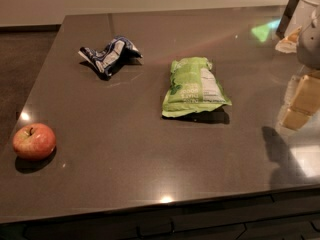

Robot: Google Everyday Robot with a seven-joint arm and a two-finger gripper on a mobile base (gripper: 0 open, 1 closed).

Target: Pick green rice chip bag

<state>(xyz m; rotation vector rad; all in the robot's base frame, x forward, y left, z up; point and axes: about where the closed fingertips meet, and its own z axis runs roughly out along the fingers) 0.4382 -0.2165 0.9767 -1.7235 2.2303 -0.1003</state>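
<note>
Three items: green bag point(195, 86), blue bag point(110, 54) and apple point(34, 141), all on table point(150, 154).
End effector point(310, 41): at right edge of view; open or closed, cannot tell.
Green bag: lying flat, left of end effector, well apart.
Blue bag: farther left, crumpled.
Apple: farthest left.

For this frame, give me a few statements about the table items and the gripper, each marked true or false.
1. The green rice chip bag lies on the table, near its middle. True.
2. The gripper is touching the green rice chip bag. False: it is at the right edge of the view, apart from the bag.
3. The apple rests against the green rice chip bag. False: it sits alone near the table's front left corner.
4. The dark-blue-and-white bag lies farther back and to the left, apart from the green rice chip bag. True.
</note>
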